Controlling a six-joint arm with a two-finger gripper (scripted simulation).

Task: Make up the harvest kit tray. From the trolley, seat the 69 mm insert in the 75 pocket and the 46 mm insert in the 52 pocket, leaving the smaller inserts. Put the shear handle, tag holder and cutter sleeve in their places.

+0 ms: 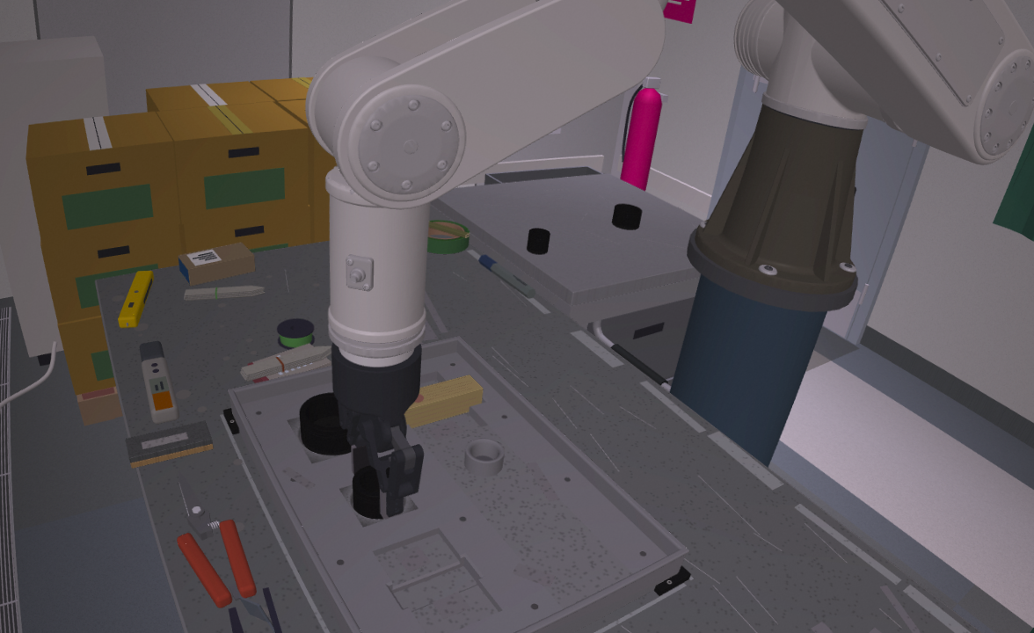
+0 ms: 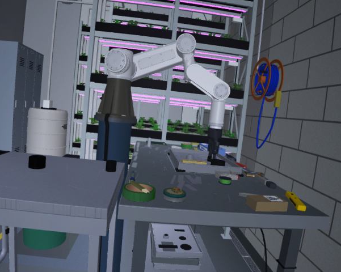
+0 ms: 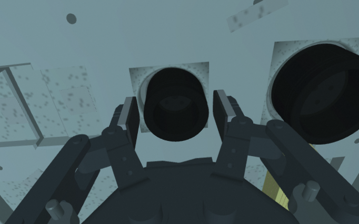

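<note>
The smaller black insert (image 3: 175, 104) (image 1: 367, 492) sits in the tray's middle round pocket, straight below my open gripper (image 3: 175, 110) (image 1: 387, 480), which holds nothing. The larger black insert (image 3: 324, 92) (image 1: 324, 425) sits in the bigger pocket beside it. A wooden block (image 1: 444, 400) lies in the tray behind them, and a grey ring (image 1: 484, 456) stands on the tray to their right. Two small black inserts (image 1: 538, 240) (image 1: 626, 216) stand on the trolley behind the bench.
The tray (image 1: 458, 488) has an empty rectangular recess (image 1: 434, 571) at its near end. Red-handled shears (image 1: 215, 560), a grey meter (image 1: 158, 381), a green spool (image 1: 295, 332), a yellow tool (image 1: 135, 297) and a small box (image 1: 216, 261) lie on the bench to the left.
</note>
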